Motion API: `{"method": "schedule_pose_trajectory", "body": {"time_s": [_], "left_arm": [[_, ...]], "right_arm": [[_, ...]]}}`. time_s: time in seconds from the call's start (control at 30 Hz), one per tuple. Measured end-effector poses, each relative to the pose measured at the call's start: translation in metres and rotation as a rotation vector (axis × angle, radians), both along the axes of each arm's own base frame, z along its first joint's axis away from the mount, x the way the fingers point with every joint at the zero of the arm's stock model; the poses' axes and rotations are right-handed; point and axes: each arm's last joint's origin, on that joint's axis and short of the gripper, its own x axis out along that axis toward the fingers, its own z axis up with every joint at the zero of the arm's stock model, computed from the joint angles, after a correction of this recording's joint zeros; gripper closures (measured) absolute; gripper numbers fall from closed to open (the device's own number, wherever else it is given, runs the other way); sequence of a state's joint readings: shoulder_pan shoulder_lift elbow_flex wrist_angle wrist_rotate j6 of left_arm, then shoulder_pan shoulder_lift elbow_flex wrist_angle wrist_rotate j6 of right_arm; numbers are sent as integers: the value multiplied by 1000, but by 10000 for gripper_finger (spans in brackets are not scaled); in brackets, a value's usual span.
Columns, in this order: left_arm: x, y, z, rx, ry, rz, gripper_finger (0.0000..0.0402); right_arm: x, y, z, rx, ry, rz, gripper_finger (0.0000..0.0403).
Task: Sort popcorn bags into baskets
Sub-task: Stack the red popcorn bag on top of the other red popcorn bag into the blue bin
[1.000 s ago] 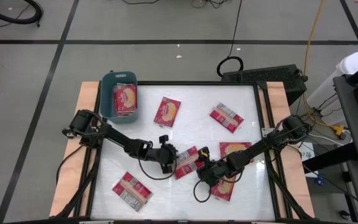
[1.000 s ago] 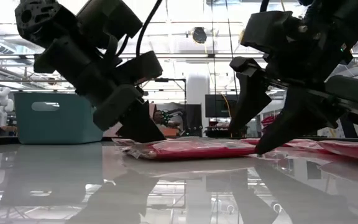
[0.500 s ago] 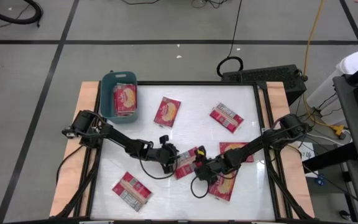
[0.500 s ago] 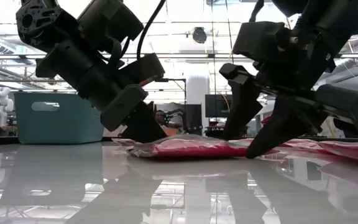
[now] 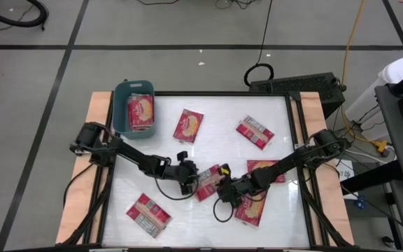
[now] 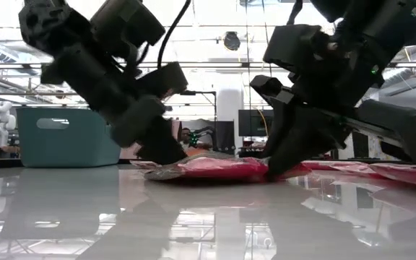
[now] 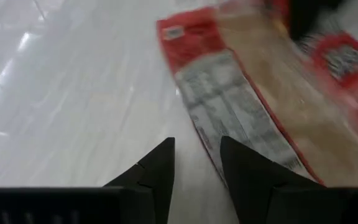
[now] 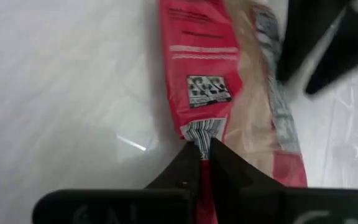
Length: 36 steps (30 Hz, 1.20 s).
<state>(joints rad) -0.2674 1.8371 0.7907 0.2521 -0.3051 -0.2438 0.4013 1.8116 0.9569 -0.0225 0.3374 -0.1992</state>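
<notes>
A red popcorn bag (image 5: 207, 183) lies label-side up on the white table between my two grippers. My right gripper (image 8: 204, 149) is shut on its right end. My left gripper (image 7: 196, 155) stands open at the bag's left end, its fingers low over the bag's long edge (image 7: 211, 146). The teal basket (image 5: 120, 105) at the far left corner holds two bags (image 5: 142, 112). Several more bags lie flat on the table: (image 5: 187, 124), (image 5: 255, 131), (image 5: 147, 213), (image 5: 252, 208). My left gripper has one finger (image 7: 247, 171) over the bag's edge; whether it touches the bag I cannot tell. My right gripper pinches the bag's long edge near its corner between its two fingertips. The fingers slant down from the table's right and lie along the bag. The bag's body (image 6: 215, 169) rests on the table.
Another bag (image 5: 264, 168) lies under my right arm, close behind the gripper. The two arms' fingers stand less than a bag's length apart. Wooden rails run along the table's left and right edges, with bare white table at the near middle.
My right gripper has moved toward the table's left, up to the bag's end, and has shut on its long edge. The bag has stayed on the table.
</notes>
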Motion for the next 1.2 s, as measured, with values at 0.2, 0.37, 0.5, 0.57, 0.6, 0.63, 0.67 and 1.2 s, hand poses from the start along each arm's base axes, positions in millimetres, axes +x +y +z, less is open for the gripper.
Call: {"method": "schedule_pose_trajectory", "body": {"time_s": [0.2, 0.37, 0.5, 0.57, 0.6, 0.63, 0.67, 1.2], "left_arm": [[-17, -7, 57, 43, -87, -69, 266], [-32, -26, 83, 118, -153, -182, 257], [-39, -43, 85, 168, -173, -243, 220], [-40, -48, 84, 190, -183, -224, 192], [-40, -49, 83, 203, -183, -205, 177], [-41, -50, 82, 209, -183, -190, 162], [-41, -50, 81, 208, -182, -180, 148], [-12, -33, 37, 116, -160, 5, 197]], "right_arm": [[1, -12, 20, 124, -39, -91, 399], [3, -31, 40, 301, -69, -178, 399], [4, -48, 54, 454, -76, -204, 399], [4, -56, 60, 530, -67, -199, 399], [5, -59, 62, 562, -63, -190, 399], [5, -62, 64, 586, -58, -178, 399], [5, -66, 65, 609, -53, -170, 399], [8, -91, 67, 810, -20, -273, 399]]}}
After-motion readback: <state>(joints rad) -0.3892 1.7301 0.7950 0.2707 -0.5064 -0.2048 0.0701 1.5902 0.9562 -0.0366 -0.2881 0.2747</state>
